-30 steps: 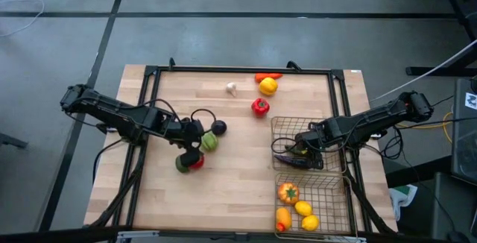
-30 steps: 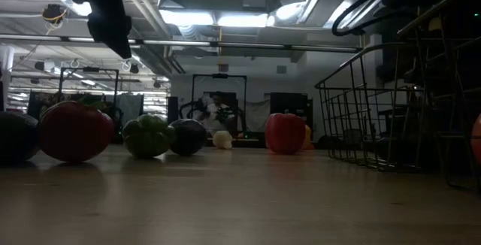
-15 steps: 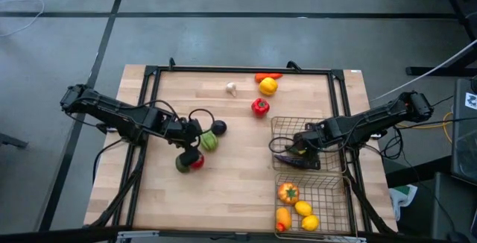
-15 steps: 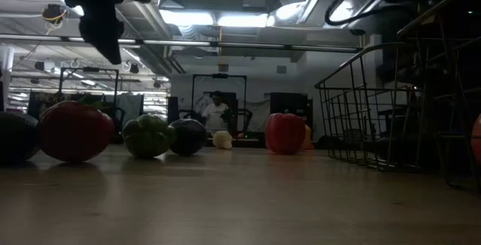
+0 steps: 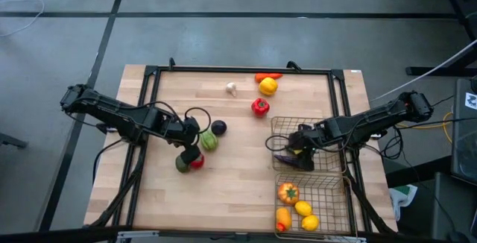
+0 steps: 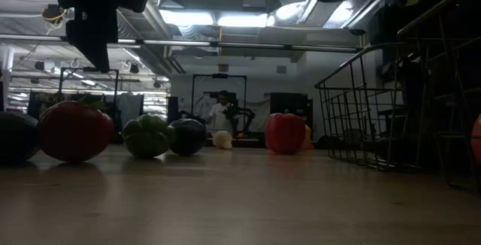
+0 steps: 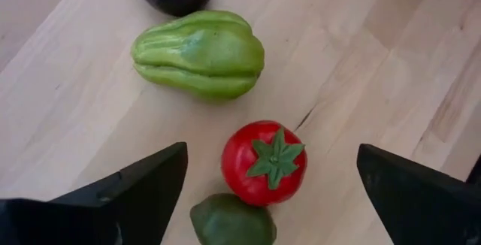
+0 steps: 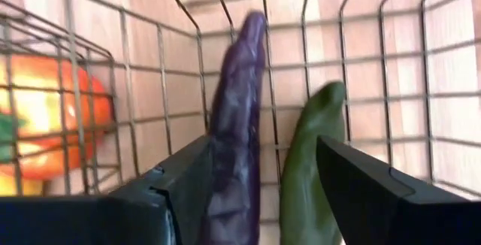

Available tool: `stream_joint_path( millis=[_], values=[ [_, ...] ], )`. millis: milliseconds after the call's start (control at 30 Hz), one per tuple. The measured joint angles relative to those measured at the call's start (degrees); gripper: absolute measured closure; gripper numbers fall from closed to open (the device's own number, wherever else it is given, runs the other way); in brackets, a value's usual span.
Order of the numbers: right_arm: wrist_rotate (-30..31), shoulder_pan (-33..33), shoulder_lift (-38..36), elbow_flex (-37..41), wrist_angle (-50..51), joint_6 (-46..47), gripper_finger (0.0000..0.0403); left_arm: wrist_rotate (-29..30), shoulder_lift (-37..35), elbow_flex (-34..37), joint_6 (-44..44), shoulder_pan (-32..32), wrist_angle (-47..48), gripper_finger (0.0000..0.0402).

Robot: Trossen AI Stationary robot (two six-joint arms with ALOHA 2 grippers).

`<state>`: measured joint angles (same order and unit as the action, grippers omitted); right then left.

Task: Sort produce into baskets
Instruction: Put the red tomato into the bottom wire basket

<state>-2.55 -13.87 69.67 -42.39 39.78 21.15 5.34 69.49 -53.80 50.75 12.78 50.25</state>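
- Two arms show in the high view: the left gripper (image 5: pixel 192 140) hangs over a tight cluster of produce, a red tomato (image 5: pixel 197 161), a dark green piece (image 5: pixel 182 165), a ribbed green vegetable (image 5: pixel 209 141) and a dark round piece (image 5: pixel 218 127); a descent slightly off line could knock the tomato into its neighbours and scatter them. Bare wood lies all round the cluster, well clear of the table rim (image 5: pixel 152 71)
- Low view: the tomato (image 6: pixel 75 131) and its neighbours sit in a row that looks close-packed, the wire basket (image 6: pixel 361 110) well apart from them, so a nudged round piece would likely roll across the open table between
- Left wrist view: the fingers (image 7: pixel 143 181) stand spread wide and hold nothing; the tomato (image 7: pixel 263 162) lies between them, touching the dark green piece (image 7: pixel 233 221), so closing may catch both
- Right wrist view: the right gripper (image 8: pixel 259 185) is part open, empty as far as I can tell, inside the upper basket (image 8: pixel 361 65) just above a purple eggplant (image 8: pixel 237 117) and a long green piece (image 8: pixel 316 155); the close mesh could snag a finger on withdrawal
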Motion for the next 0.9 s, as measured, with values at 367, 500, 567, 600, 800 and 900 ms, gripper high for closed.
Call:
stream_joint_path(
  millis=[367,500,567,600,800,900],
  values=[
    [0.0,0.0,0.0,0.0,-3.8,0.0,0.0166,0.0,1.0,0.0,3.5,1.3,0.1,0.0029],
    [0.0,0.0,0.0,0.0,-3.8,0.0,0.0166,0.0,3.9,0.0,2.8,2.9,0.1,0.0029],
    [0.0,0.0,0.0,0.0,-3.8,0.0,0.0166,-0.1,5.6,0.0,2.5,3.6,0.1,0.0029],
    [0.0,0.0,0.0,0.0,-3.8,0.0,0.0166,-0.4,6.4,0.0,2.5,4.0,0.1,0.0029],
    [0.0,0.0,0.0,0.0,-3.8,0.0,0.0166,-1.7,10.4,0.0,1.4,5.6,-0.1,0.0029],
    [0.0,0.0,0.0,0.0,-3.8,0.0,0.0166,-1.8,11.9,0.0,1.3,5.8,-0.4,0.0029]
  ],
)
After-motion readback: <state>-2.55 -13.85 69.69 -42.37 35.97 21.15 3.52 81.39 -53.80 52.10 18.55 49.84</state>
